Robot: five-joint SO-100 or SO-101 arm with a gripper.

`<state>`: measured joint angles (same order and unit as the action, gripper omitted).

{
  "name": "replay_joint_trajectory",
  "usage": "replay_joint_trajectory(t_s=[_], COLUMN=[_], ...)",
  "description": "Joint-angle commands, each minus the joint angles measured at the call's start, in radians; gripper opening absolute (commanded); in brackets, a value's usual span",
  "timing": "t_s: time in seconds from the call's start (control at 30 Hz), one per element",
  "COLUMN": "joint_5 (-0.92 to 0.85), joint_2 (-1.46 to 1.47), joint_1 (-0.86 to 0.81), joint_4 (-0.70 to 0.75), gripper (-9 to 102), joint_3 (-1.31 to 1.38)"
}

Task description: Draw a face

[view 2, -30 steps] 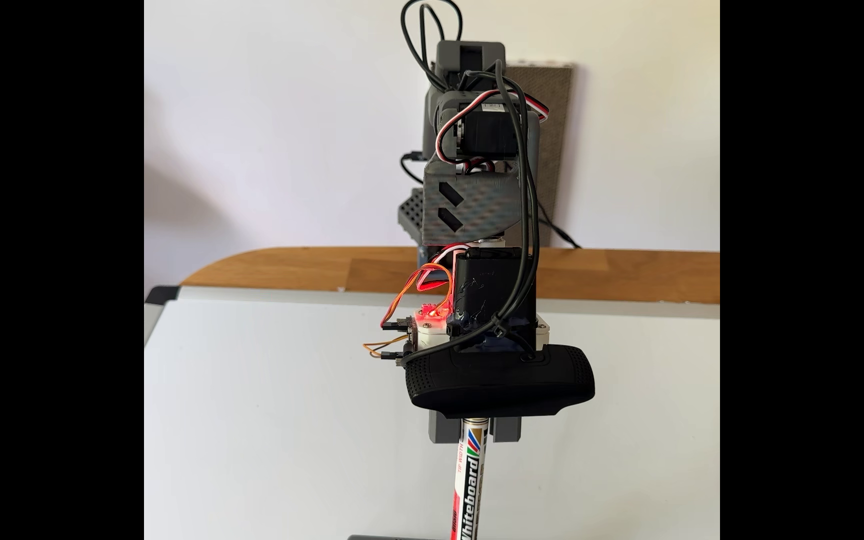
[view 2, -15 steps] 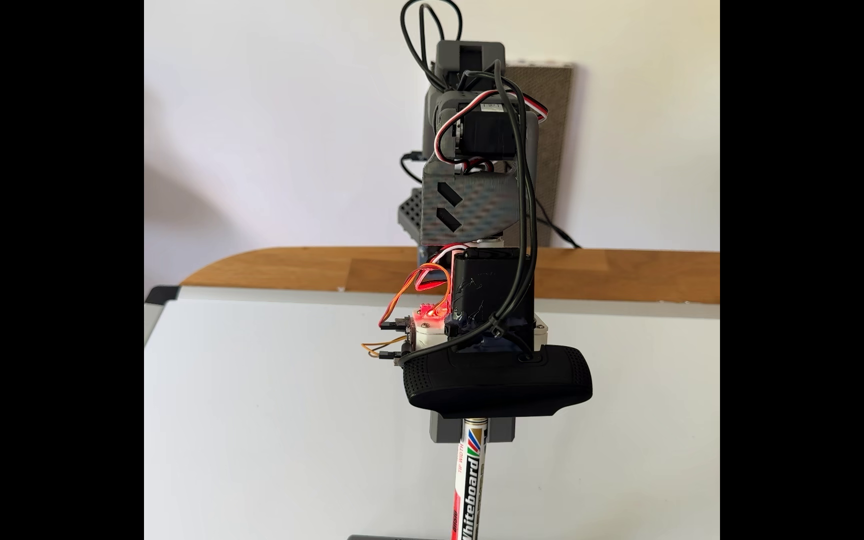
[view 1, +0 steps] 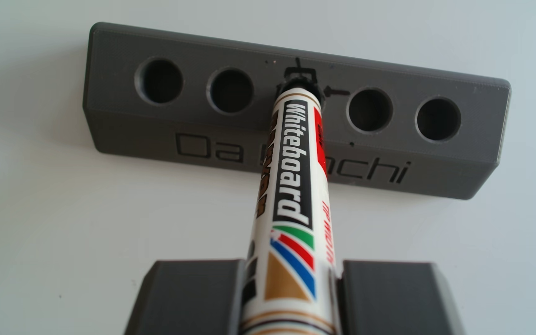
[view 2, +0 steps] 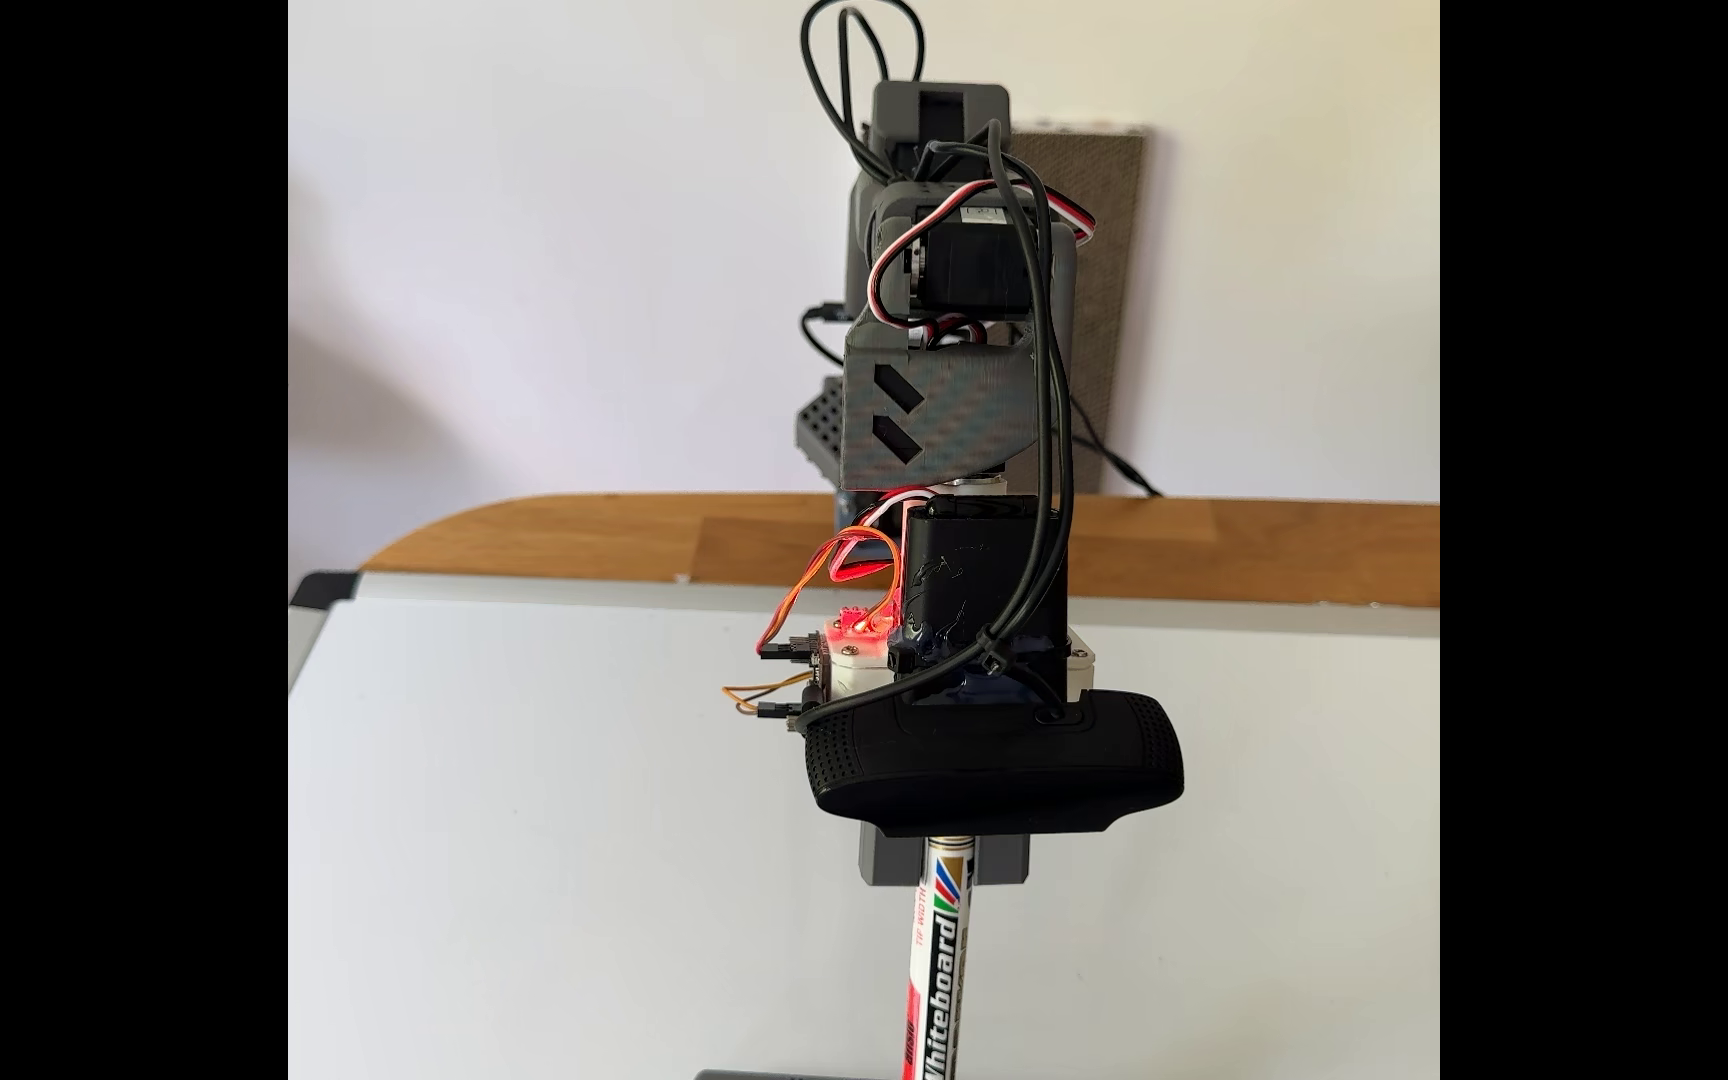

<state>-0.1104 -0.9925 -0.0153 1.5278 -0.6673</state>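
the gripper (view 1: pixel 292 290) pinches a whiteboard marker (view 1: pixel 295 180) between its two grey fingers (view 1: pixel 189 296), pressed against the barrel on both sides. the marker's far end sits in the middle hole of a grey holder (view 1: pixel 195 135) with five holes, which lies on the whiteboard (view 1: pixel 50 225). no drawn stroke of a face can be made out on the board. in the fixed view the arm (view 2: pixel 943 415) reaches over the whiteboard (view 2: pixel 527 831), marker (view 2: pixel 938 966) pointing toward the camera

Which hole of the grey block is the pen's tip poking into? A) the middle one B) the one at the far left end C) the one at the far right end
A: the whiteboard marker dips into the middle hole of the grey holder, with two open holes on each side.
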Motion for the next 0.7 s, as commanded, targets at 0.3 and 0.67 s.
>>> replay_joint_trajectory(t_s=[0.3,0.67], joint_5=[-0.005,-0.003], joint_2=[-0.058,-0.08], joint_1=[-0.009,-0.014], joint_4=[-0.008,-0.012], gripper=[-1,-1], joint_3=[0.081,0.083])
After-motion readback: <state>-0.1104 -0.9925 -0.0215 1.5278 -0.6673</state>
